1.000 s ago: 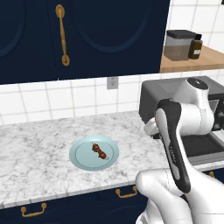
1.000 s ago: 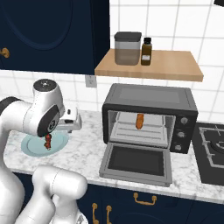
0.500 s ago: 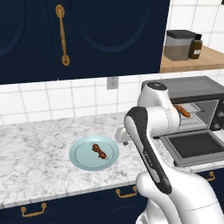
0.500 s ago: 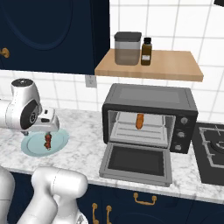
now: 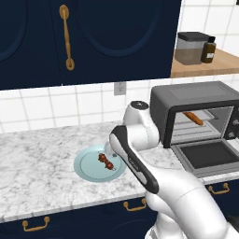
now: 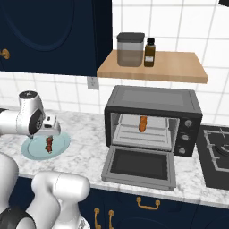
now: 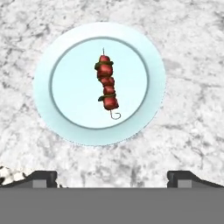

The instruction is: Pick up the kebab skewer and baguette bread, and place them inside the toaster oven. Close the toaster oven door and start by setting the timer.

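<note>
Colours only: kebab skewer has dark red chunks with small green bits between, on a thin grey wire. It lies on a pale blue plate with a lighter rim. Worktop is white-grey marble, mottled veining. Baguette bread is orange-brown, smooth. Toaster oven is dark grey, nearly black; its door has a grey frame and a dark window. Cabinets are navy with brass handles. Wall tiles are white. Shelf is light wood. My arm is white with dark joints.
</note>
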Robot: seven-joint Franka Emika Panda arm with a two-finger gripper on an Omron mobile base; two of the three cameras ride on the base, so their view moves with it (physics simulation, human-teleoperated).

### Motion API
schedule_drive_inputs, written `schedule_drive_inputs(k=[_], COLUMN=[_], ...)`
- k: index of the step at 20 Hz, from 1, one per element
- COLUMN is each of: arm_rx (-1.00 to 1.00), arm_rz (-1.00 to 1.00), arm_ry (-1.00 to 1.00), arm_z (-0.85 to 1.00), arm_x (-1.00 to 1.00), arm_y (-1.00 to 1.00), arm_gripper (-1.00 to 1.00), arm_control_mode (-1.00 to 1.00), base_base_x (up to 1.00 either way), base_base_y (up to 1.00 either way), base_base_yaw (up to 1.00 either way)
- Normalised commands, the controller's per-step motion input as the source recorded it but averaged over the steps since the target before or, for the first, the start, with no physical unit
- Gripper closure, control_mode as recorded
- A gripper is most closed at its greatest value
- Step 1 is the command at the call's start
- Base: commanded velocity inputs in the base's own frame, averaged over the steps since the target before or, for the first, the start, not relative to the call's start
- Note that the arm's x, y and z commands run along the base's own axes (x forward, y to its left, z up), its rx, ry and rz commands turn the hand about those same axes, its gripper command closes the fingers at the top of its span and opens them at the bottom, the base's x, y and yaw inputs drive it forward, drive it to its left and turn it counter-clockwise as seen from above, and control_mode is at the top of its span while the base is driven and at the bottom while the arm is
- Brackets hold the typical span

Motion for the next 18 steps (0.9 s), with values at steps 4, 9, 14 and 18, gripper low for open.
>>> schedule_drive_inputs(k=[4, 9, 14, 18], arm_rx=[0.0, 0.0, 0.0, 0.0], arm_rz=[0.0, 0.0, 0.0, 0.0], arm_ry=[0.0, -0.03, -0.07, -0.02], arm_z=[-0.8, -0.54, -0.42, -0.26], arm_x=[0.39, 0.27, 0.15, 0.21], arm_y=[0.16, 0.16, 0.1, 0.19], arm_gripper=[-1.0, -1.0, -1.0, -1.0], arm_control_mode=[-1.0, -1.0, -1.0, -1.0], base_base_x=[0.0, 0.0, 0.0, 0.0], base_base_y=[0.0, 0.0, 0.0, 0.0], base_base_yaw=[0.0, 0.0, 0.0, 0.0])
